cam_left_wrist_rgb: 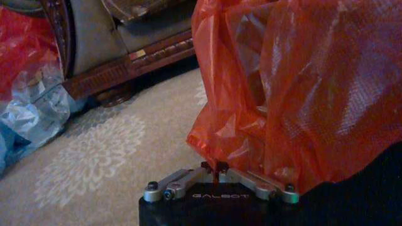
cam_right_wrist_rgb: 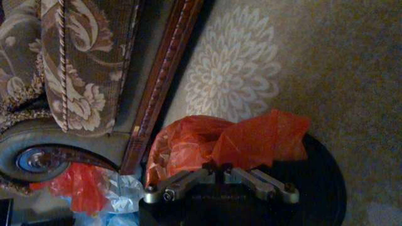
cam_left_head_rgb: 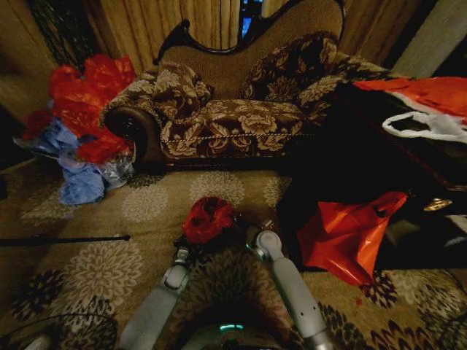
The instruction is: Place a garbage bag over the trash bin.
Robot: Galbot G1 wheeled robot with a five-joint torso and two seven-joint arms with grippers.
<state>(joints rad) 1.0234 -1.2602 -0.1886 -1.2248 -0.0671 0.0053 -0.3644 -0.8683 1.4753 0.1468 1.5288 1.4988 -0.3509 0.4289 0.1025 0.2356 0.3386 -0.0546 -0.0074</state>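
Both tools pinch the red garbage bag (cam_left_head_rgb: pixel 208 217) over the black trash bin (cam_right_wrist_rgb: pixel 323 188) on the carpet before the sofa (cam_left_head_rgb: pixel 241 109): left tool (cam_left_wrist_rgb: pixel 215 169), right tool (cam_right_wrist_rgb: pixel 217 168).

Crumpled glossy red garbage bag (cam_left_head_rgb: pixel 208 217) partly drapes the black trash bin (cam_right_wrist_rgb: pixel 323 188).

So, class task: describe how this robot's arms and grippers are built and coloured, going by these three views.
Both arms are smooth pale grey tubes with rounded joints. The left gripper and right gripper match: a black body, silver metal linkage bars with dark bolts, small dark fingertips. The left one's body carries pale GALBOT lettering. No loose cables show on the arms.
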